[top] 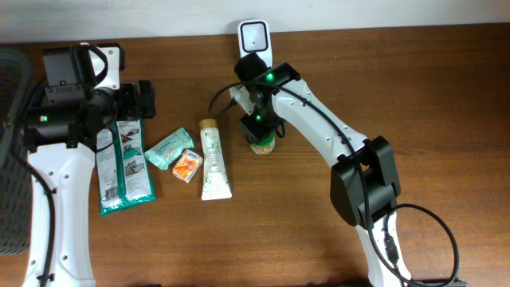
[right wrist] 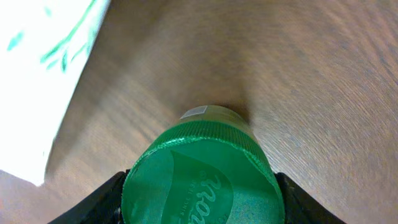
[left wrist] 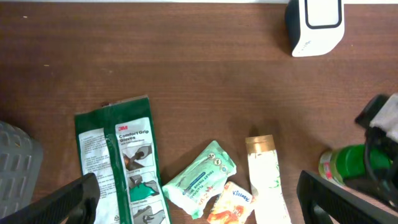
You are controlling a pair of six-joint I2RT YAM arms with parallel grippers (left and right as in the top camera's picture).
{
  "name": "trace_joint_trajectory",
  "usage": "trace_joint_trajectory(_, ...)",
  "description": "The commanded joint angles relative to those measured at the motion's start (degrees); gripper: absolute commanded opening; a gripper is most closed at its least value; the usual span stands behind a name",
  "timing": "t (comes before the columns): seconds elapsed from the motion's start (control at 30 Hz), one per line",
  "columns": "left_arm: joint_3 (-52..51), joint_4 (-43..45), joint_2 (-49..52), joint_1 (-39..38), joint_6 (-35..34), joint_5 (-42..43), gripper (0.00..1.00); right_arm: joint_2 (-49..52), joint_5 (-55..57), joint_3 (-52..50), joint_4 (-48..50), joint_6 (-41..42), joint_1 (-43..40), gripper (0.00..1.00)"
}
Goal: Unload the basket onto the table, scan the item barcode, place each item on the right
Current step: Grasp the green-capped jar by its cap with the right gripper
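A small jar with a green lid (right wrist: 202,186) stands upright on the wooden table, and the black fingers (right wrist: 99,202) of my right gripper (right wrist: 202,202) are open on both sides of its lid. From overhead the jar (top: 263,145) sits just under the right gripper (top: 261,127), a short way in front of the white barcode scanner (top: 253,37). The left wrist view shows the jar (left wrist: 348,165) at the right edge and the scanner (left wrist: 314,25) at the top. My left gripper (left wrist: 199,202) hangs wide open above the loose packets, holding nothing.
Left of the jar lie a cream tube (top: 213,159), an orange Kleenex pack (top: 187,167), a mint tissue pack (top: 169,150) and a green glove packet (top: 123,167). A dark mesh basket (top: 12,159) stands at the left edge.
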Motion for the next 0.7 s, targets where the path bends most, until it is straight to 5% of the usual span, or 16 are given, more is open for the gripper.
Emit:
trace_joint_trajectory(0.0,0.74,0.2,0.09,0.0,0.5,0.61,0.99,-1.53,-2.49,1.31,-1.42,-19.02,-0.92,0.59)
trace_joint_trajectory(0.17,0.74,0.2,0.09,0.0,0.5,0.61,0.99,-1.53,-2.93,1.31,-2.29,-24.41,-4.42,0.63)
trace_joint_trajectory(0.3,0.74,0.2,0.09,0.0,0.5,0.61,0.99,-1.6,-8.83,1.36,-1.51,-16.92,-7.74,0.88)
trace_joint_trajectory(0.43,0.74,0.2,0.09,0.0,0.5,0.61,0.99,-1.75,-9.46,1.92,0.26,-0.59,-8.52,1.0)
trace_joint_trajectory(0.67,0.74,0.2,0.09,0.0,0.5,0.61,0.99,-1.75,-5.38,2.64,0.15,36.63,-8.04,0.98)
